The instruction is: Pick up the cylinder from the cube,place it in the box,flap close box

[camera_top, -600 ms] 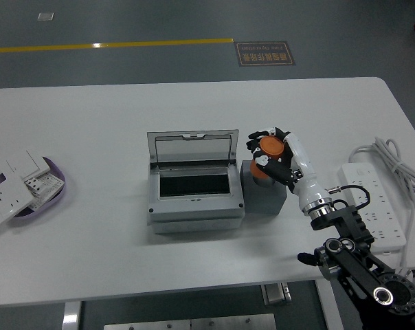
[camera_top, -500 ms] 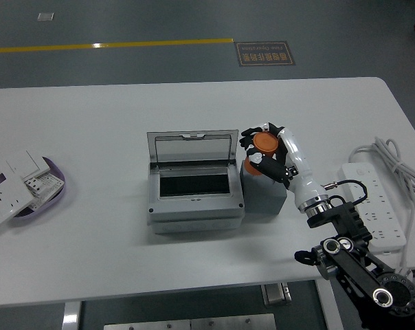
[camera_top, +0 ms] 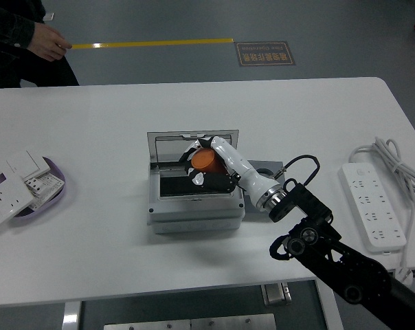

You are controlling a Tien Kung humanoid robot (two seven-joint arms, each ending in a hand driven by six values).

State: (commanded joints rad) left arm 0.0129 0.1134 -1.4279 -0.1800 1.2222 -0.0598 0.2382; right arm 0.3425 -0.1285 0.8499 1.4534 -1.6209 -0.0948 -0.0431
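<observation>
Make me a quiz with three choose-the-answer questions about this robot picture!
1. Where is the cylinder?
A. above the open box
B. on the cube
C. in the purple bowl

2. What colour is the cylinder?
A. green
B. orange
C. blue

3. How is the box lid?
A. shut
C. missing
B. raised

Answers: 1 A, the right hand holds it over the box opening. 2 B, orange shows between the fingers. 3 B, the lid stands up behind the opening.

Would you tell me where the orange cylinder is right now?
In the head view, the cylinder is mid-table, held by the right hand over the open box.
</observation>
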